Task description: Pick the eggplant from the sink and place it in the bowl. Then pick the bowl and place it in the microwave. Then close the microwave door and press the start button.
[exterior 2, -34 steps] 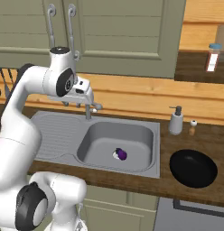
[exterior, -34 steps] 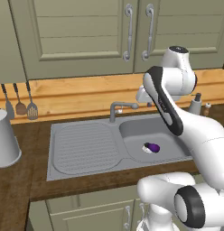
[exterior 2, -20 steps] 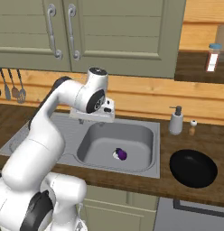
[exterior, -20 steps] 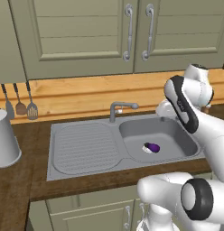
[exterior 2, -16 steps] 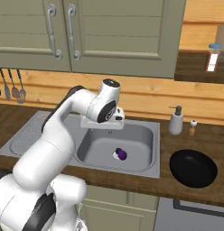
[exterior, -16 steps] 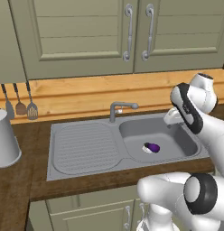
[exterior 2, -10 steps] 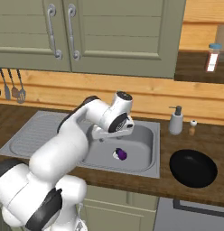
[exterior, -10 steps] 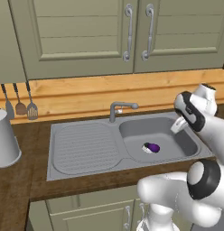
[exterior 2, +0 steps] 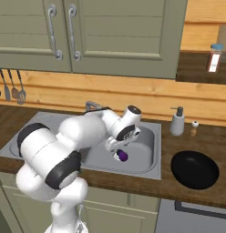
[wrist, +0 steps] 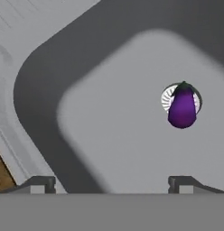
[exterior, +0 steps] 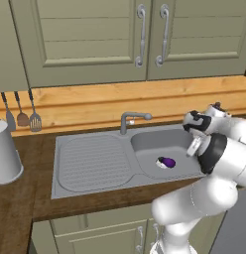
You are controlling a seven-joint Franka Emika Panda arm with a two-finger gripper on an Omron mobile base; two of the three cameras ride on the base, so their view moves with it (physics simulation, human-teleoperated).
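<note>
The eggplant [exterior: 167, 161] [exterior 2: 122, 156] [wrist: 182, 108] lies on the round drain at the bottom of the sink [exterior: 90, 161] [exterior 2: 149, 141] [wrist: 114, 126] basin. My gripper [exterior: 192, 150] [exterior 2: 113, 147] [wrist: 111, 184] hangs open above the basin, pointing down, nothing between its fingers. In the hand view the eggplant sits up and to the right of the fingertips [wrist: 181, 182], apart from them. The black bowl [exterior 2: 195, 169] rests empty on the wooden counter right of the sink. The microwave and its door are out of view.
A curved faucet [exterior: 132, 119] stands behind the basin. A soap dispenser [exterior 2: 177, 122] is on the counter at the back right. Utensils [exterior: 21, 116] hang on the wall at left above a pale canister [exterior: 3, 154]. Green cabinet doors [exterior: 145, 34] are overhead.
My arm has swung from above the faucet to the right and down over the basin, ending well above the eggplant and off to one side of it. The jaws have stayed open; the eggplant has not moved.
</note>
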